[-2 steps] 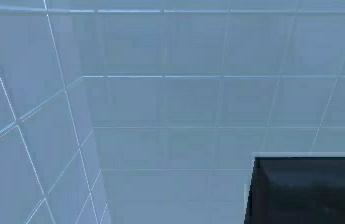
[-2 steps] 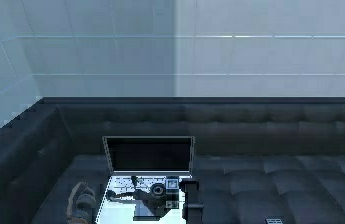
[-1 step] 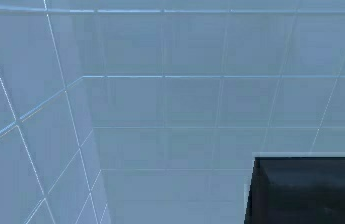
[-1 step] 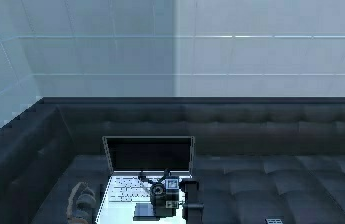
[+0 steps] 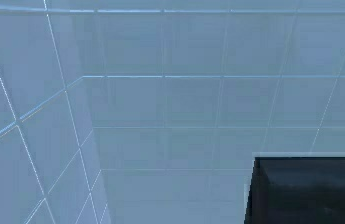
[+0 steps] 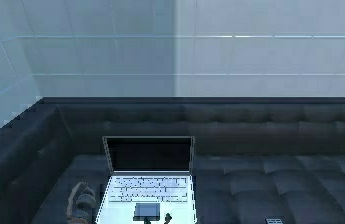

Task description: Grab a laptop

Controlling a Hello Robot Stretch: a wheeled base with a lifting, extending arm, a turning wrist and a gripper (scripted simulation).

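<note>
A dark tufted sofa point(image 6: 20, 150) runs below a pale tiled wall point(image 6: 260, 60). At the arm side view's left a striped object point(image 6: 80, 200) lies just beside the open laptop point(image 6: 146, 188), which sits on the seat cushions with its dark screen raised toward the backrest (a small dark item point(image 6: 275, 220) lies well apart to its right). With the laptop resting on the sofa, the grab looks not yet done: reach, grip and lift appear to remain, and the pincer's state cannot be told.
</note>
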